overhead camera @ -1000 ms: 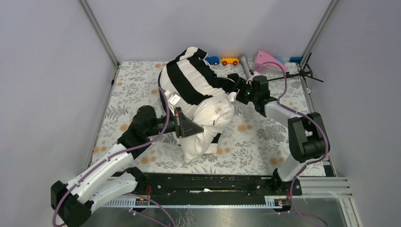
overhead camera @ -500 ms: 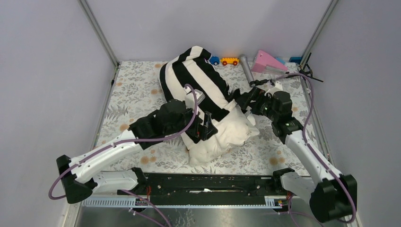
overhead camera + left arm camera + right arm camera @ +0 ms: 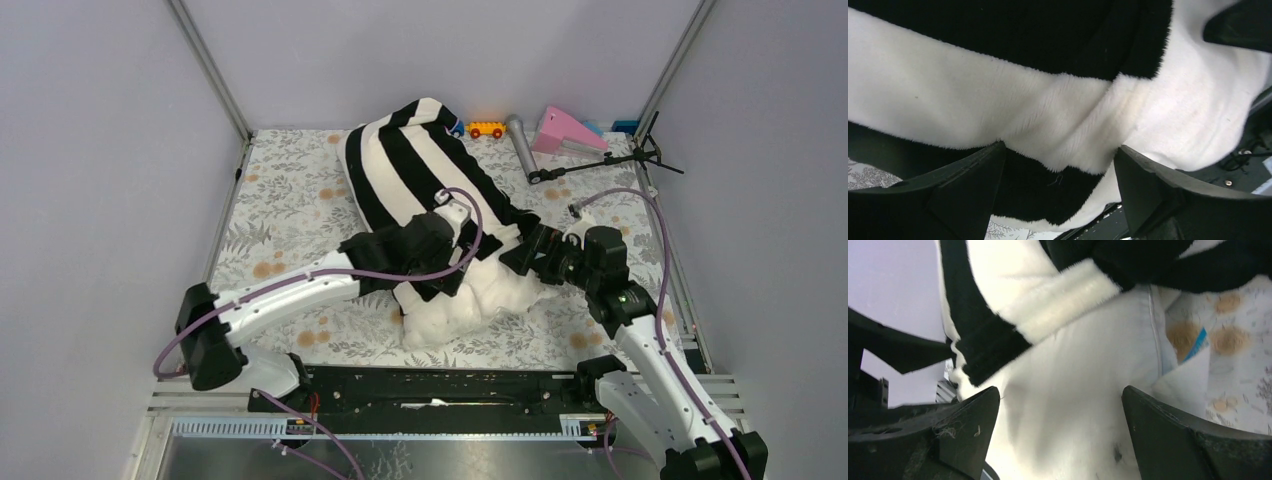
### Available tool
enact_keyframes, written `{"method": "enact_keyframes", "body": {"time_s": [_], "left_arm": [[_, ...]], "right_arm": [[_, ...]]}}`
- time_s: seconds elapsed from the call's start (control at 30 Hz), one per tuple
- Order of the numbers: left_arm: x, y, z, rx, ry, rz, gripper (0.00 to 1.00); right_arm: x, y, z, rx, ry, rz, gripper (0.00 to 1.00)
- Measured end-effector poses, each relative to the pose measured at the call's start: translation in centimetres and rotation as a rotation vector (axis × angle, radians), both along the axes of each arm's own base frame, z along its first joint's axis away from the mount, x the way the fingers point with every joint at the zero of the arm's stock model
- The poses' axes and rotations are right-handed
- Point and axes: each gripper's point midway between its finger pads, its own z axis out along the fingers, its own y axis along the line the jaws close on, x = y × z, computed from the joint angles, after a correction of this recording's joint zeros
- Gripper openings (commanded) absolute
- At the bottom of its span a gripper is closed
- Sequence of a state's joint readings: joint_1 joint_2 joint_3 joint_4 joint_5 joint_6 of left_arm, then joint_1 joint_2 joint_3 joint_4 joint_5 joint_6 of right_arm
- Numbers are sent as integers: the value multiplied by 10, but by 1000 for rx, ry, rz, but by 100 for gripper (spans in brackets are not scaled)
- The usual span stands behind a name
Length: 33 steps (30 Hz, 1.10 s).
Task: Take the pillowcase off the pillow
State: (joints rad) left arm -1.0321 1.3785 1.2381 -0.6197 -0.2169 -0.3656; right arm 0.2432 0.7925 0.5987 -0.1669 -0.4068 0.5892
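The pillowcase [image 3: 405, 170] hides most of the pillow [image 3: 455, 308]; only its near end shows.

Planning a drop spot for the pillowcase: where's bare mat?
Far-left mat, between pillowcase and left wall, is barest. Small patch near-right of the pillow. Back right is crowded: toy car, grey tube, pink wedge, tripod.

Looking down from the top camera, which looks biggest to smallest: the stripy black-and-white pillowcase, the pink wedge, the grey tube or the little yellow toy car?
1. the black-and-white striped fabric pillowcase, by far the largest
2. the pink plastic wedge
3. the grey tube
4. the yellow toy car, clearly smaller than the tube
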Motion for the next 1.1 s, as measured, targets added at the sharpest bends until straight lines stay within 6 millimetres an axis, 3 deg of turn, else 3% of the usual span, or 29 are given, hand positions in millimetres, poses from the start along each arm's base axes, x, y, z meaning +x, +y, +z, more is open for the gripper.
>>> {"method": "enact_keyframes", "body": {"time_s": [0.1, 0.23, 0.3, 0.37, 0.4, 0.53, 0.67, 0.77, 0.87, 0.93, 1.03, 1.1], "left_arm": [[4, -2, -19, 64, 22, 5, 56], [14, -2, -21, 93, 11, 62, 46], [20, 1, -19, 84, 10, 95, 42], [26, 7, -18, 72, 19, 133, 37], [32, 12, -18, 66, 27, 162, 35], [62, 50, -22, 13, 67, 309, 32], [88, 97, -31, -99, 127, 473, 41], [93, 120, -33, -195, 133, 565, 41], [95, 146, -30, -313, 112, 665, 34], [97, 172, -31, -378, 85, 765, 33], [100, 234, -42, -455, 43, 991, 32], [99, 256, -52, -486, 37, 1075, 32]], "right_arm": [[-16, -3, -16, -8, 36, 5, 100], [-26, -6, -27, -9, 44, 6, 90], [-29, -6, -34, -10, 61, 8, 68], [-32, -5, -43, -8, 83, 17, 6], [-34, -4, -48, -6, 102, 18, 0], [-36, -4, -55, -6, 130, 19, 0], [-33, -6, -50, -14, 109, 1, 0], [-27, -12, -40, -30, 72, -40, 0], [-21, -24, -31, -61, 32, -114, 0], [-17, -35, -26, -93, 7, -178, 0], [-11, -61, -23, -169, -26, -307, 0], [-9, -72, -21, -198, -41, -359, 0]]}}
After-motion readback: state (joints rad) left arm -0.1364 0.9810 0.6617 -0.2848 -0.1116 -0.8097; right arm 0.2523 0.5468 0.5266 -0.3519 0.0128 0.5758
